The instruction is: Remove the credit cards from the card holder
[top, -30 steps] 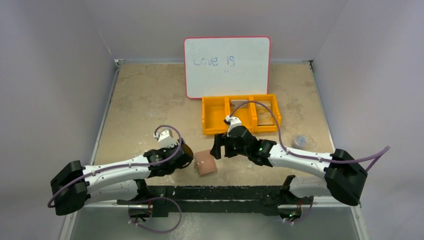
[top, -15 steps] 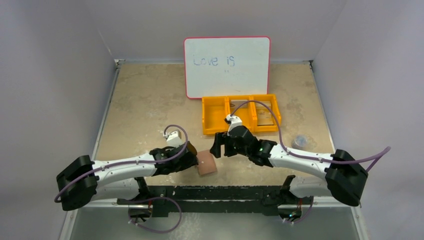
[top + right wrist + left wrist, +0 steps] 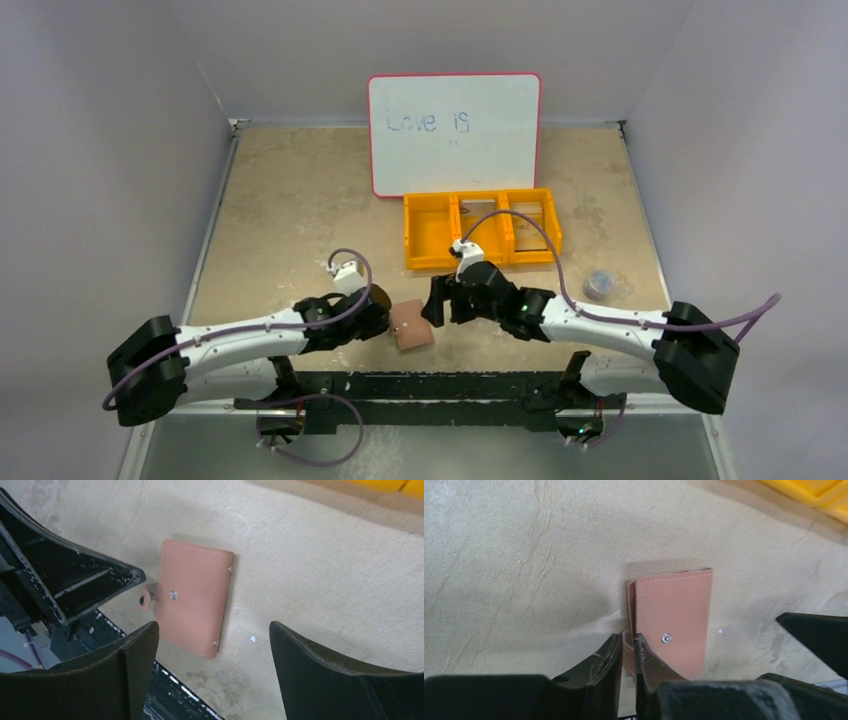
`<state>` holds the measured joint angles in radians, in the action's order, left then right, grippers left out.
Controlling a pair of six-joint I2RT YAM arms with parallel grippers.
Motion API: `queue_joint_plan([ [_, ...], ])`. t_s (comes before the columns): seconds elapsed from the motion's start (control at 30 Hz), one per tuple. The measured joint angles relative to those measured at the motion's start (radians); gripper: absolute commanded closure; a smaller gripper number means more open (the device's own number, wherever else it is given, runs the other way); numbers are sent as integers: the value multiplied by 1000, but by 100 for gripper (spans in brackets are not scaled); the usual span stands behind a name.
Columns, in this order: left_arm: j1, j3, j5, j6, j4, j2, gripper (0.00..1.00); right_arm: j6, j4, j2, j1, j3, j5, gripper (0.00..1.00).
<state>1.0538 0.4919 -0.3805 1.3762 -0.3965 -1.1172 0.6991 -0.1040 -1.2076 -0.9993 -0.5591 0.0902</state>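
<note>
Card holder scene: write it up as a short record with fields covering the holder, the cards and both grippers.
card holder: small flat brown bifold wallet, folded shut, lying flat on the beige table
snap strap: short brown tab, unfastened, sticking out from one edge of the holder
credit cards: none in view
left gripper: nearly closed, just above the snap strap, not holding it
right gripper: open, over the holder, not touching it
orange three-compartment plastic tray: farther back on the table, apart from the holder

Left arm (image 3: 240,340) and right arm (image 3: 600,322) reaching inward, left fingers (image 3: 601,662) nearly pinched (narrow slit), right fingers (image 3: 310,660) spread wide.
</note>
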Motion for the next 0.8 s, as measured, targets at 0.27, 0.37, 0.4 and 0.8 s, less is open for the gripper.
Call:
queue_joint_plan([
  [0.27, 0, -64, -31, 1, 21, 98, 69, 42, 9, -66, -92, -21, 35, 12],
  [0.37, 0, -71, -31, 0, 24, 81, 52, 74, 29, -125, -124, -51, 79, 12],
  [0.4, 0, -71, -31, -1, 24, 81, 50, 78, 31, -128, -128, -52, 83, 13],
  [0.8, 0, -71, -185, 177, -102, 181, 50, 55, 58, -229, -263, -164, 196, 11],
])
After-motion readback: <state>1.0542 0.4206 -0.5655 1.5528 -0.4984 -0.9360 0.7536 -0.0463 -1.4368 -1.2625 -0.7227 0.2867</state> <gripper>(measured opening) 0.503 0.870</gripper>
